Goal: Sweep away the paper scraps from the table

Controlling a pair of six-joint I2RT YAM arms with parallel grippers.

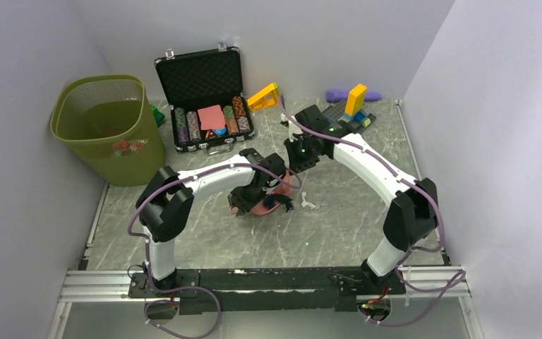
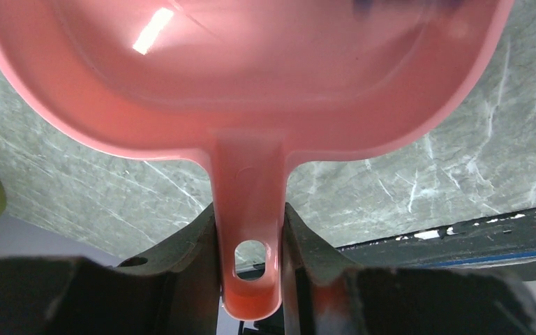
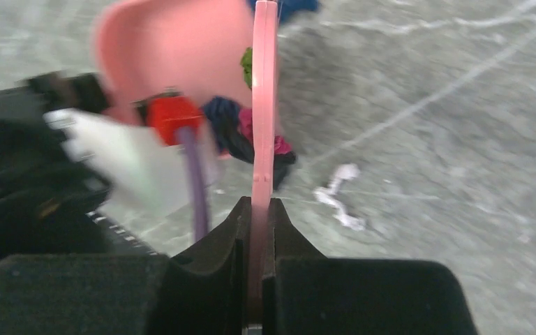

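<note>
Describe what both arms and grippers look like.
The left arm and right arm have white shells, black joints and purple cables looping alongside. A green light glows near the right wrist. The left gripper and right gripper have matte black fingers.

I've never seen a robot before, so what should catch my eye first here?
Mid-table, the left gripper clamps a pink dustpan by its handle, while the right gripper pinches a thin pink tool beside colourful paper scraps. An olive wastebasket stands at the back left.
</note>
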